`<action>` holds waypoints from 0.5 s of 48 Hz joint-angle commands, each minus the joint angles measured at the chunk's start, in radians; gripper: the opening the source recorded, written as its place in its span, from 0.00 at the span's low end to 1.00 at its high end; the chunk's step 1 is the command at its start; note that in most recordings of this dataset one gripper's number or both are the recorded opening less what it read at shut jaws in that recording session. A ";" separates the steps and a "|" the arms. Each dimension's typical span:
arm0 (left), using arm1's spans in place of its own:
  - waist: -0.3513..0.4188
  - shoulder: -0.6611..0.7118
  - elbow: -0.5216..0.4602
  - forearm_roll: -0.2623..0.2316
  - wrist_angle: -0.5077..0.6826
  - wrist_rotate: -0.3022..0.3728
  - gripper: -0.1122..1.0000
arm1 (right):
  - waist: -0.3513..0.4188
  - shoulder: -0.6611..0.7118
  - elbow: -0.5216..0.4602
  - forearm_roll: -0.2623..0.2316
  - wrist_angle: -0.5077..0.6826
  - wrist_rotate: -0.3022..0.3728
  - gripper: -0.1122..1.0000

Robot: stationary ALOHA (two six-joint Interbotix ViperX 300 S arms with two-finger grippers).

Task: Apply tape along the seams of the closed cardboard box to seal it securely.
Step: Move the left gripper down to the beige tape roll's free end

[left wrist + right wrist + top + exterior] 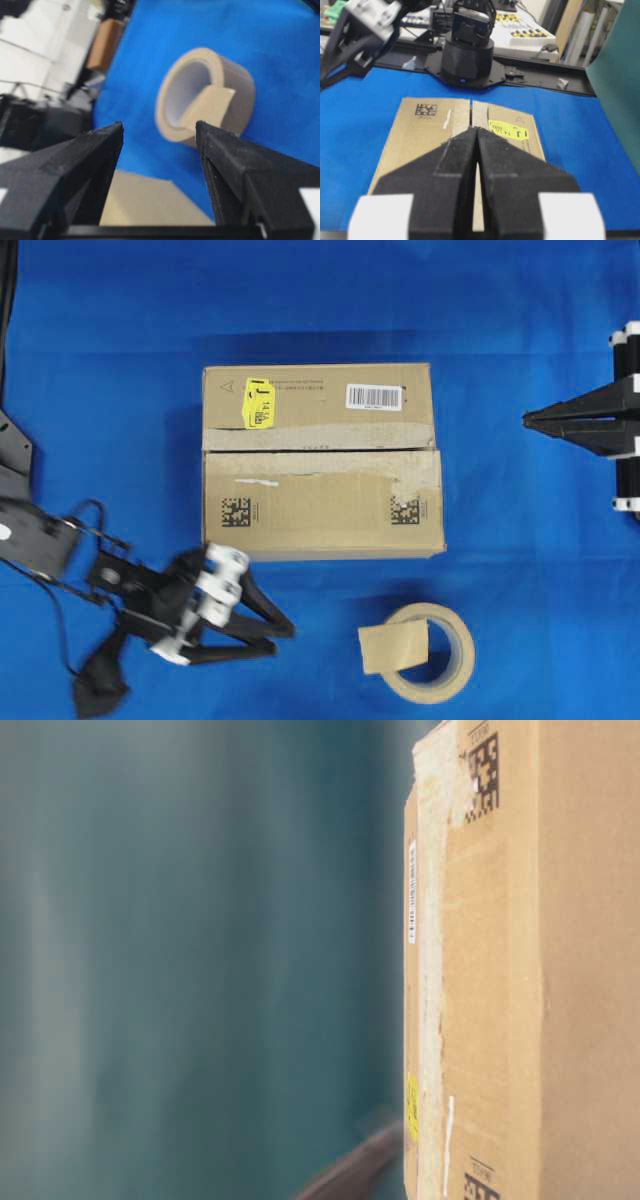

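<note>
The cardboard box lies closed in the middle of the blue cloth, also in the right wrist view and the table-level view. Its seam runs left to right between greyish torn bands. The tape, a short tan strip, hangs off the ring-shaped roll in front of the box. My left gripper is open and empty, left of the roll, its fingers pointing at the strip. My right gripper is shut and empty, to the right of the box, level with the seam.
A yellow sticker and a white barcode label sit on the box's far flap. Two black square codes mark the near flap. A blurred tan surface lies low between the left fingers. The left arm's base stands to the left of the box.
</note>
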 commanded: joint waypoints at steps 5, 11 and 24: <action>-0.005 0.123 -0.115 -0.003 -0.003 0.037 0.60 | 0.002 0.012 -0.029 -0.002 -0.008 -0.009 0.12; -0.002 0.225 -0.187 -0.005 -0.003 0.115 0.60 | 0.000 0.012 -0.029 -0.003 -0.006 -0.011 0.12; 0.020 0.365 -0.295 -0.018 -0.003 0.221 0.60 | 0.000 0.012 -0.028 -0.003 0.017 -0.012 0.12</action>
